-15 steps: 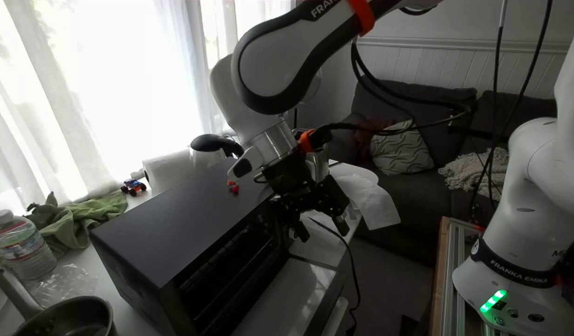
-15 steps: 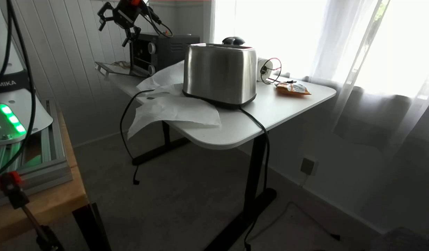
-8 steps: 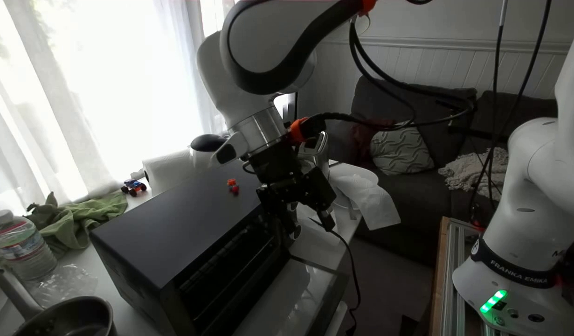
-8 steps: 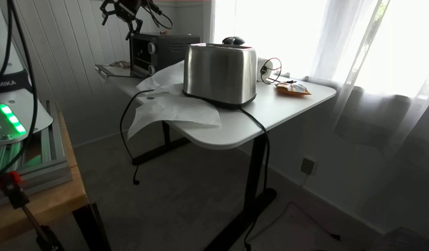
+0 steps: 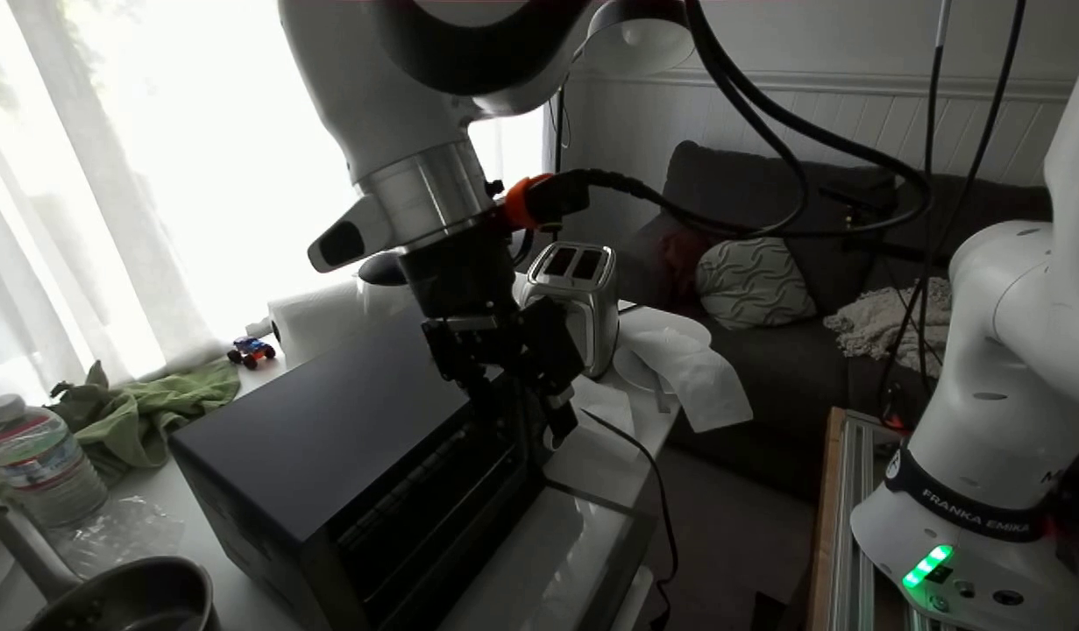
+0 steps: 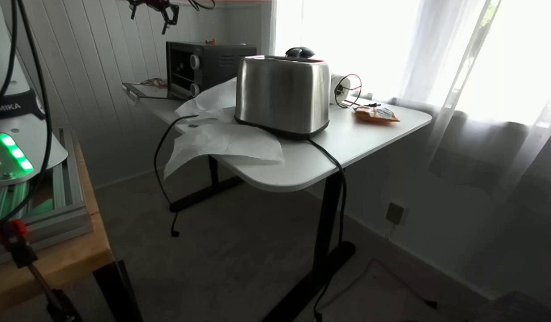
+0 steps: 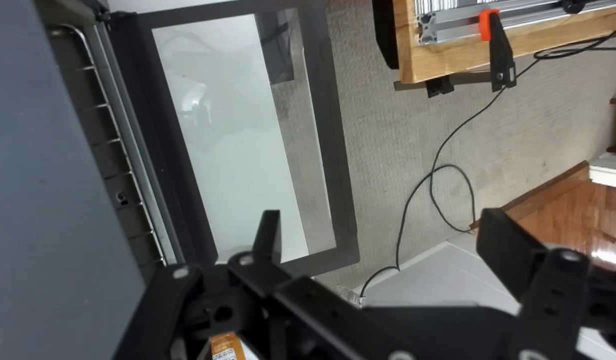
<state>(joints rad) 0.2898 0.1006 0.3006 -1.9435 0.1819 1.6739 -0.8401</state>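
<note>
With jaws parted and empty over the front of the toaster oven (image 6: 224, 62), any descent should clear its roof (image 5: 329, 421) and folded-down door (image 7: 242, 140).

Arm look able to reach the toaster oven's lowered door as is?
Likely yes: the gripper is open and empty, and in the wrist view nothing visible blocks the way to the oven door.

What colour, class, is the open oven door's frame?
Near-black; the frame shows best in the wrist view.

The end effector (image 7: 381, 231) (spread wide) slants downward from the wrist (image 5: 429, 193).
</note>
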